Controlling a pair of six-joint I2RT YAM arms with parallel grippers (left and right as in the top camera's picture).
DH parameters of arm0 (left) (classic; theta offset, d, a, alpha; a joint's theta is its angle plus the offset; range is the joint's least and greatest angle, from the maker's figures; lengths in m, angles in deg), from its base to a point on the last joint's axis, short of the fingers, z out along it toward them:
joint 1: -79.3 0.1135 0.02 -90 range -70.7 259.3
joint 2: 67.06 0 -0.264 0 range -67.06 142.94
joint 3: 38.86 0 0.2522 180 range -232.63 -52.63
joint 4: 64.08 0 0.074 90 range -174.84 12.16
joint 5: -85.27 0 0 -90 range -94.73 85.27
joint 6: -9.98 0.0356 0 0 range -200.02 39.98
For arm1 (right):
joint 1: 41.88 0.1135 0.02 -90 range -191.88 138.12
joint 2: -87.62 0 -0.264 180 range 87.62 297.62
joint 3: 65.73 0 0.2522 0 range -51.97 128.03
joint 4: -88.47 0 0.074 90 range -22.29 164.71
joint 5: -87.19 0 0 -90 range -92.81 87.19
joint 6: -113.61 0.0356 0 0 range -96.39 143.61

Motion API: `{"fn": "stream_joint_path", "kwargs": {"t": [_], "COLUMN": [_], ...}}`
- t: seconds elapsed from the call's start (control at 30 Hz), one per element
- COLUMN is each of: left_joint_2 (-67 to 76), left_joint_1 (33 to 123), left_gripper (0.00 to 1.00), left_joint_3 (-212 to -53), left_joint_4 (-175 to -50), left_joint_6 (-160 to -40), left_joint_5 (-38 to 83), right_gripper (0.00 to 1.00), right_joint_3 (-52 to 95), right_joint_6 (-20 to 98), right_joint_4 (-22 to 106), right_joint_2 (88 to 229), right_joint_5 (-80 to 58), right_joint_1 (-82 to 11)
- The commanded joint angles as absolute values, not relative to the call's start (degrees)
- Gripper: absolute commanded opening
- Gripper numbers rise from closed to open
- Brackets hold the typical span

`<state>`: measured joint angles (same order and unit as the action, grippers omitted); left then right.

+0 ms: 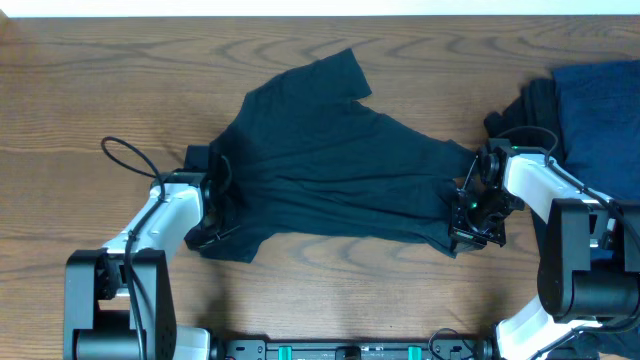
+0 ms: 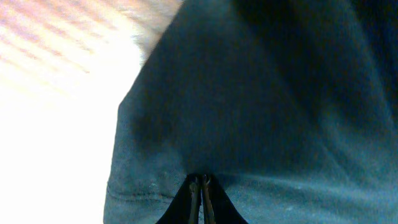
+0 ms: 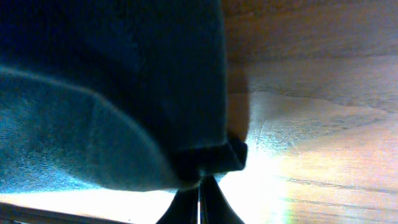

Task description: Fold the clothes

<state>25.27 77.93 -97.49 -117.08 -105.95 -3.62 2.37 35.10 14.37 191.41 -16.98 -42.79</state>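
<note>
While clamped on opposite edges of the T-shirt (image 1: 330, 170) with left fingers (image 2: 193, 202) and right fingers (image 3: 186, 211); seemingly shallow bites; could slip under uneven pull.

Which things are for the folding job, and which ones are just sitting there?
For the job:
- black T-shirt, spread out on the table
- left gripper and right gripper, each pinching an edge of the T-shirt
- navy cloth and black cloth, piled at the right edge

Just there:
- cable loop
- wooden table
</note>
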Motion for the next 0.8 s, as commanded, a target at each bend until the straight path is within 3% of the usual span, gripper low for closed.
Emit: {"fn": "stream_joint_path", "kwargs": {"t": [0.0, 0.1, 0.27, 0.47, 0.77], "left_joint_2": [28.4, 28.4, 28.4, 28.4, 28.4], "left_joint_1": [80.27, 82.5, 87.88, 91.77, 93.39], "left_gripper": [0.07, 0.09, 0.1, 0.11, 0.11], "left_joint_3": [-93.29, -93.29, -93.29, -93.29, -93.51], "left_joint_4": [-118.57, -120.39, -123.25, -126.11, -127.14], "left_joint_6": [-107.15, -111.04, -111.15, -107.42, -105.93], "left_joint_5": [-10.16, -8.45, 6.39, 6.39, 6.23], "right_gripper": [0.04, 0.05, 0.08, 0.31, 0.39], "right_joint_3": [2.35, 2.35, 2.35, 2.35, 5.85], "right_joint_6": [34.51, 35.88, 38.22, 39.16, 43.07], "right_joint_4": [14.72, 14.72, 15.0, 14.87, 11.07], "right_joint_2": [190.6, 190.6, 190.6, 190.6, 190.6], "right_joint_5": [-16.06, -13.77, -10.47, -8.33, -4.76], "right_joint_1": [-43.07, -43.12, -43.12, -43.12, -43.12]}}
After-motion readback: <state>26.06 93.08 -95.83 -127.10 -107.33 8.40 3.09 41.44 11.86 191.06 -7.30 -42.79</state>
